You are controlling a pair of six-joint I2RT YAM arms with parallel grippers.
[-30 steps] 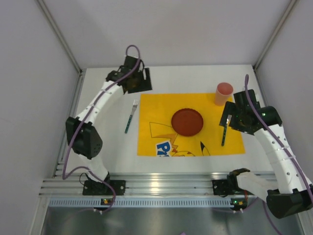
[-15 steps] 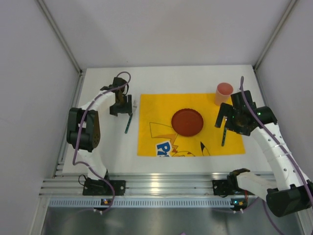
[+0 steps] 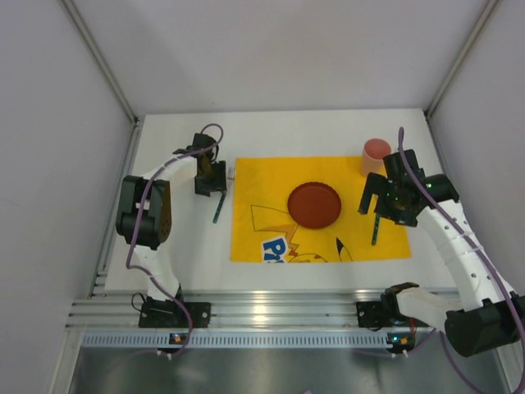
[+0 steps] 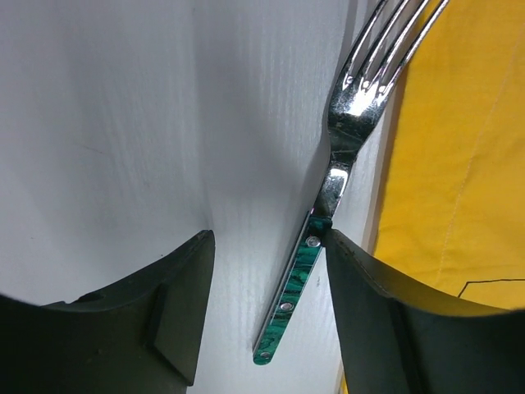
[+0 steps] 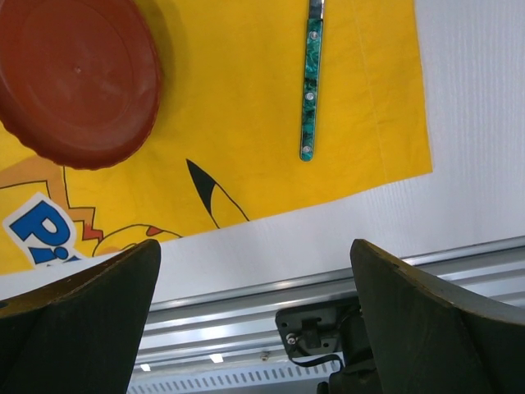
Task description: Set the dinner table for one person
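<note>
Your dinner table [image 3: 328, 131] is the white top filling the floor of the cell, running from the arm bases to the far wall. A yellow placemat [image 3: 262, 176] with a cartoon print lies flat on its middle. A red plate [image 3: 313, 204] sits at the placemat's centre, and a pink cup [image 3: 376, 156] stands upright at its far right corner. The fork [image 4: 340, 123] lies on bare table just beside the placemat's left edge, tines toward the far wall, green handle toward you. Your left gripper [image 4: 269, 246] is down over the fork. Its jaws stand apart, astride the neck and the top of the handle, not clamped. The finger [image 4: 385, 320] on the placemat side sits right against the handle, though you cannot tell for sure that it touches. The other finger [image 4: 164, 312] is well clear, with white table showing between it and the fork. Your right gripper [image 5: 254, 246] hangs above the right part of the placemat, jaws spread wide and holding nothing. Below it a second green-handled utensil [image 5: 309, 90] lies on the placemat, right of the plate and apart from it, parallel to the right edge. Its working end is cut off by the wrist view and hidden under the gripper from above, so you cannot tell what kind it is.
</note>
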